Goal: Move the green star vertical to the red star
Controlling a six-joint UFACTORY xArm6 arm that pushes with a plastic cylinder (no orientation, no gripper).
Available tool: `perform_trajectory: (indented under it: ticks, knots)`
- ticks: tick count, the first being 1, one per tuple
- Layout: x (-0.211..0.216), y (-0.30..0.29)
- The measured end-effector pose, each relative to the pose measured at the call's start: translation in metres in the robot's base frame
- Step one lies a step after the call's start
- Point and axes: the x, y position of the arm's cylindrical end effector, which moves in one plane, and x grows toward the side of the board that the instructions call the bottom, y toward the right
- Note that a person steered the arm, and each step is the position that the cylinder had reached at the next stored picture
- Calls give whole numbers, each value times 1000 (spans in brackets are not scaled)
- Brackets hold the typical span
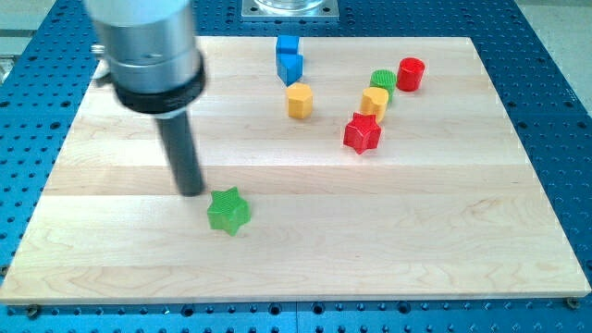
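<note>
The arm's upper body is cut off at the view's top; my tip (191,191), gripperless and holding nothing, stands upright just left of the green star (228,211), far from the red star (362,133).

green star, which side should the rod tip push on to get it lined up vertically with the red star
Press on the green star at its left face, coming from the view's left. My tip already sits just up-left of it, and the red star lies well to the view's right, so a rightward push probably lines them up.
</note>
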Motion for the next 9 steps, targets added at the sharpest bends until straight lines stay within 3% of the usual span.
perform_trajectory:
  ticks: [1,2,4,5,6,8,9]
  knots:
    - [3,-49]
    - [26,-45]
    - [54,75]
    - [41,107]
    - [19,86]
    - [9,212]
    - [10,209]
